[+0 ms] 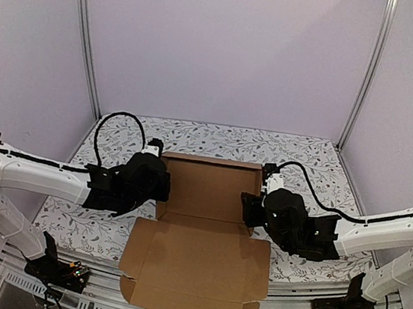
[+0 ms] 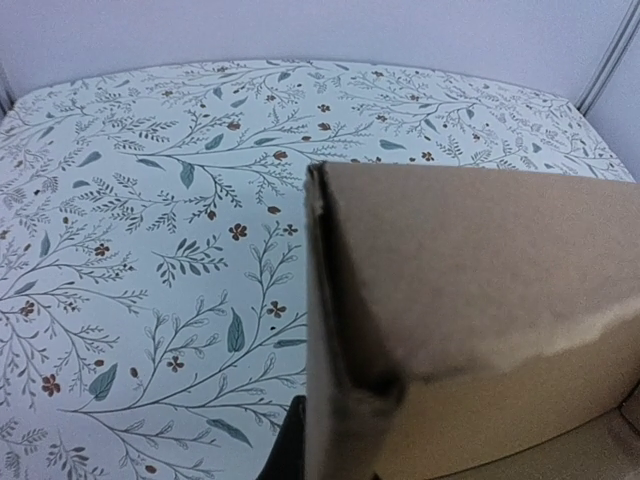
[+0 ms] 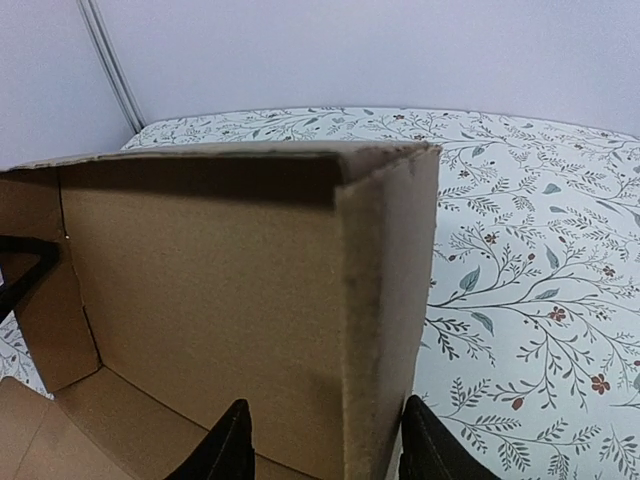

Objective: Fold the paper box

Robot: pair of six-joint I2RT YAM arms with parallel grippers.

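The paper box [image 1: 210,189] is plain brown cardboard, part-formed: its back wall and both side walls stand up, and its lid panel [image 1: 192,273] lies flat toward the near edge. My left gripper [image 1: 162,187] is at the left side wall. In the left wrist view [image 2: 318,462] one dark finger [image 2: 290,450] presses the wall's outer face [image 2: 330,330], and the other finger is hidden behind the cardboard. My right gripper [image 1: 249,209] straddles the right side wall [image 3: 385,320] in the right wrist view [image 3: 325,452], with its fingers part open on either side of it.
A floral tablecloth [image 1: 216,137] covers the table. The lid's front flap [image 1: 188,303] overhangs the near metal rail. Frame posts [image 1: 88,42] stand at the back corners in front of lilac walls. Black cables [image 1: 116,124] loop above both arms.
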